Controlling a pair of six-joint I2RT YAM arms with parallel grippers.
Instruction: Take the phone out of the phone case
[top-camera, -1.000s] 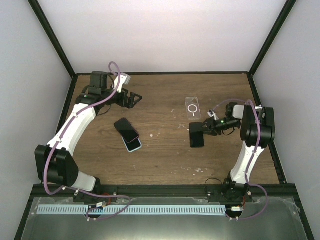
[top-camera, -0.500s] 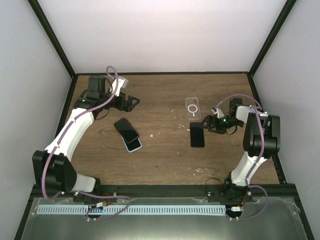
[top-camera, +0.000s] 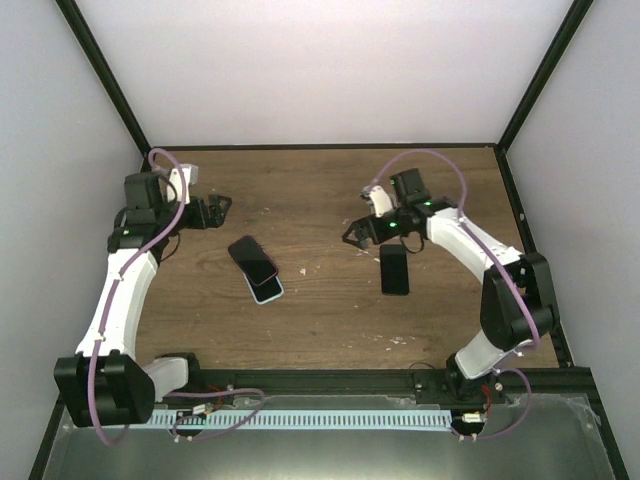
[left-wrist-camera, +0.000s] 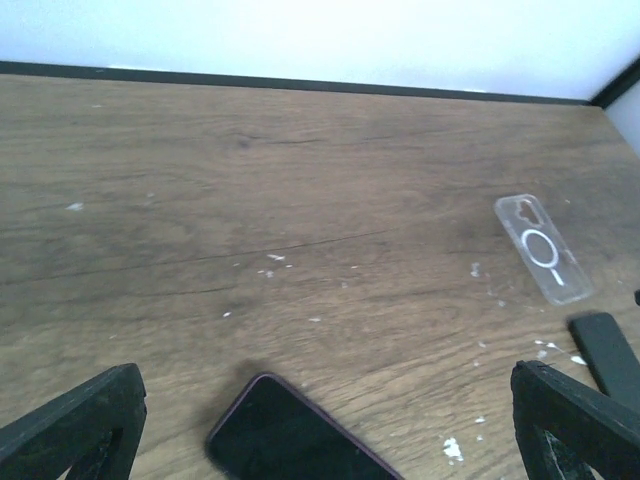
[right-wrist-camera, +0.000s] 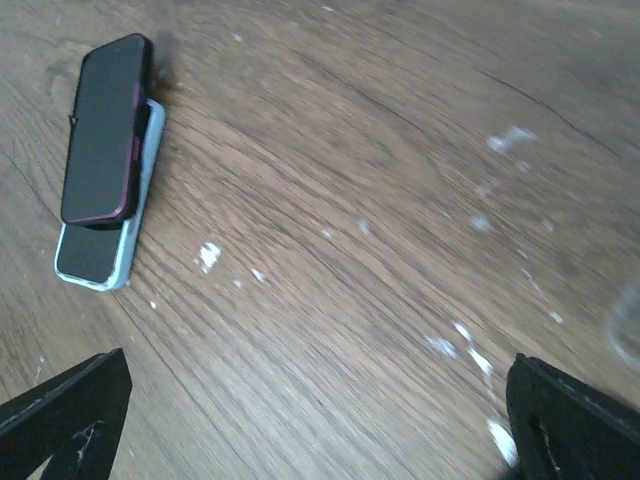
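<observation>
Left fingers (left-wrist-camera: 80, 420): spread wide, gripping nothing.
Right fingers (right-wrist-camera: 65, 405): spread wide, gripping nothing.
Left gripper (top-camera: 217, 209): above the far-left part of the desk (top-camera: 320, 180).
Right gripper (top-camera: 356, 233): mid-desk, nearer the far edge, pointing left.
Phone (top-camera: 394, 268): black, flat on the desk, right of centre, untouched.
Phone case (left-wrist-camera: 543, 248): clear, empty, just beyond the phone, not touching it.
Stacked phones (top-camera: 256, 268): left of centre, dark one over pale-blue one.

The right pincer (right-wrist-camera: 315, 415) hangs over the brown wooden desk (right-wrist-camera: 330, 150) with its jaws spread wide, one black fingertip (right-wrist-camera: 70, 405) in each lower corner. White flecks (right-wrist-camera: 208, 255) dot the wood. At upper left, a dark phone with a maroon edge (right-wrist-camera: 105, 130) lies partly on a light-blue phone (right-wrist-camera: 95, 258).
</observation>
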